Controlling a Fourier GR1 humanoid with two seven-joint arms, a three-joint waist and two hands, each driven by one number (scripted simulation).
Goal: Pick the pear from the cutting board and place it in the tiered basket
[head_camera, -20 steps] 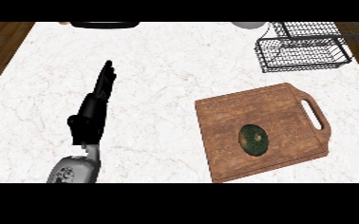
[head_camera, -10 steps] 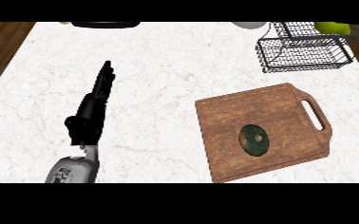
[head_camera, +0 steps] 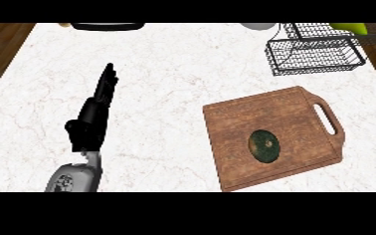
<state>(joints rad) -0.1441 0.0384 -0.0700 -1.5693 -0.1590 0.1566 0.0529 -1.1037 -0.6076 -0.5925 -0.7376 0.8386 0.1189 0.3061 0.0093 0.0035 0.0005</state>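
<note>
Pear (head_camera: 264, 146) — at the tiered basket; left hand (head_camera: 93, 114), fingers straight, holds nothing; tiered basket (head_camera: 314, 50) at 1 o'clock — round fruit may roll if nudged.

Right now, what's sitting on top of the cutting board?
A dark green fruit sits alone on the cutting board. Whatever lies under the board cannot be seen.
</note>
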